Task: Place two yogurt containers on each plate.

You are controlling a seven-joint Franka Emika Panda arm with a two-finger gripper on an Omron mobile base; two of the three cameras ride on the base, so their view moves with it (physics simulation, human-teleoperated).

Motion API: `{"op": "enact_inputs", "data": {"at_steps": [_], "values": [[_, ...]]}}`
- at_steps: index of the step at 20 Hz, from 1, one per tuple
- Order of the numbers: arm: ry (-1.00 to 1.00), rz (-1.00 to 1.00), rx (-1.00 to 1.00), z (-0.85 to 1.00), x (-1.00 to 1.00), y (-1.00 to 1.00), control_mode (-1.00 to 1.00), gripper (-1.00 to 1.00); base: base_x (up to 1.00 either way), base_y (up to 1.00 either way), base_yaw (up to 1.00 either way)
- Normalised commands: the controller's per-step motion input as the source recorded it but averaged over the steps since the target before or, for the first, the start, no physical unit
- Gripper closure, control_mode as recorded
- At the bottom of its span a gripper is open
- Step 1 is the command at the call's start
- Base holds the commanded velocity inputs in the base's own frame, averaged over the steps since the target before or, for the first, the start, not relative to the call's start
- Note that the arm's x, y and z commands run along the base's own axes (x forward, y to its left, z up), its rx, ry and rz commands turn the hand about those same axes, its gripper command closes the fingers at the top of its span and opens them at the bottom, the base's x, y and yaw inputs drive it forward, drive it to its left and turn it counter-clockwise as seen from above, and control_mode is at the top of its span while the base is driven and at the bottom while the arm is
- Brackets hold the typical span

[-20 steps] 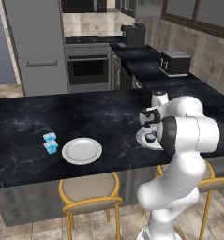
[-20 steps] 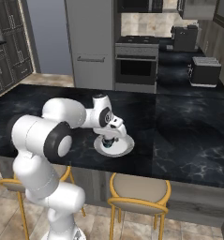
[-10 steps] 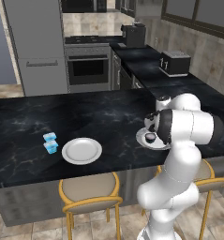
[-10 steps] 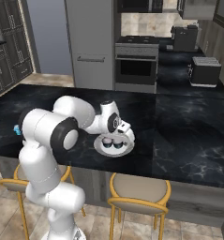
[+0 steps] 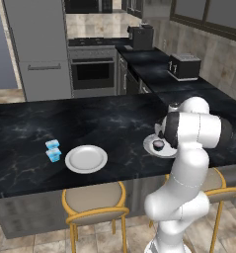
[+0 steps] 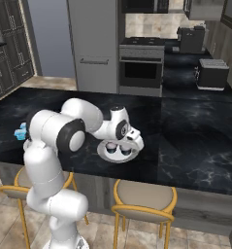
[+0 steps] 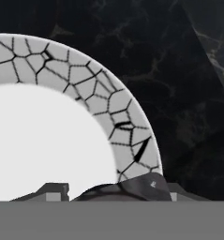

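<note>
Progress stood halfway: two dark yogurt cups (image 6: 118, 149) sat on the centre plate (image 6: 132, 155); two blue cups (image 5: 53, 149) waited beside the lower-left plate (image 5: 86, 158). Gripper (image 6: 132, 138) state: cannot tell.

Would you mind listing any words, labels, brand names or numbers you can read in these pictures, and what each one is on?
No readable text in any view.
Light blue yogurt containers: no print can be made out, too small.
Dark yogurt containers on the plate by the arm: lids plain, too small to tell.
Oven and toaster: no brand or dial markings legible.
Plate rim in the hand view: a crackle pattern, not writing.
</note>
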Motion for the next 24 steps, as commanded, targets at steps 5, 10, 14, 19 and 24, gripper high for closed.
{"op": "enact_inputs", "data": {"at_steps": [5,10,14,19,24], "values": [[0.00,0.00,0.11,-0.01,0.10,0.00,-1.00,1.00,0.00,0.00,0.00],[0.00,-0.01,0.09,-0.01,0.06,0.00,-1.00,1.00,0.00,0.00,0.00],[0.00,-0.03,0.03,-0.09,0.05,0.00,-1.00,1.00,0.00,0.00,0.00],[0.00,-0.04,0.01,-0.01,0.00,0.05,-1.00,1.00,0.00,0.00,0.00],[0.00,-0.06,0.00,0.00,0.00,0.14,-1.00,1.00,0.00,0.00,0.00]]}}
